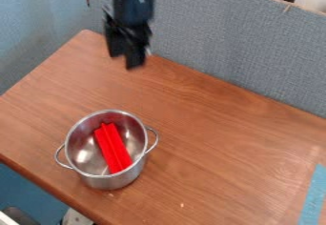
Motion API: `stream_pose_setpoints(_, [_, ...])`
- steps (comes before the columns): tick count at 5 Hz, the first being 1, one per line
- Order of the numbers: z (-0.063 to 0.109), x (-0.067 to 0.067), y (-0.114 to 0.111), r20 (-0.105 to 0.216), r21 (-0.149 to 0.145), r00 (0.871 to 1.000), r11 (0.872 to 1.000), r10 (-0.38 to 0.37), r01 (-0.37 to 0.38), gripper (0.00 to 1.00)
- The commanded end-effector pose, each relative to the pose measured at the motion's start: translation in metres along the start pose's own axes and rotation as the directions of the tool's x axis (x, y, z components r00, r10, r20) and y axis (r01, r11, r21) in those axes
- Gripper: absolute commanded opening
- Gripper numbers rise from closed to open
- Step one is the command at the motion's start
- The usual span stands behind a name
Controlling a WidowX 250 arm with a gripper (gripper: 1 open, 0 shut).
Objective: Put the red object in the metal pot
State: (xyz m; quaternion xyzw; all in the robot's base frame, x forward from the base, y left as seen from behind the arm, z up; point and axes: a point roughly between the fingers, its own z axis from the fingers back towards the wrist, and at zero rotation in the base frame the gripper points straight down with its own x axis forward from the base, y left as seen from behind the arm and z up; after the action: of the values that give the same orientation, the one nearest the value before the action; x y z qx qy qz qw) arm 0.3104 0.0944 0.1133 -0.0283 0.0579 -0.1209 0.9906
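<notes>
**Red bar lies in the pot, pincer hangs apart from it**

From where I stand, the pincer (129, 55) hangs over the far left part of the wooden table (216, 124), its dark fingers pointing down at the bare wood. The picture is blurred there, and the fingers look close together, but I cannot tell for certain how far apart they stand. Nothing shows between them; I see nothing in their hold.

Well below the pincer, toward the near edge of the table, stands the metal pot (79, 164), upright, a loop handle showing on its left side and another on its right. The red object (114, 146) lies inside it, resting on the shiny bottom, its long side running from the far rim toward the near rim. The steel wall mirrors it in red. Pot and pincer are well apart, not touching.

Behind the pincer rises a grey-blue partition wall (242, 38).
</notes>
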Motion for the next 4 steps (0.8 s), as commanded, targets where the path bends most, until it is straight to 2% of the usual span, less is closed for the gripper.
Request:
stream_pose_setpoints(1, [0.028,-0.028,-0.059,0.035,0.022,0.995,0.996,-0.092,0.091,1.00])
stream_pose_setpoints(2, [0.022,-0.043,-0.113,0.014,0.043,0.982,0.982,-0.187,0.186,1.00])
stream_pose_setpoints(3, [0.006,-0.070,-0.122,0.010,0.017,0.995,0.995,-0.098,0.097,1.00])
stream_pose_setpoints(4, [-0.003,-0.095,-0.129,0.006,-0.001,1.000,1.000,-0.011,0.011,1.00])
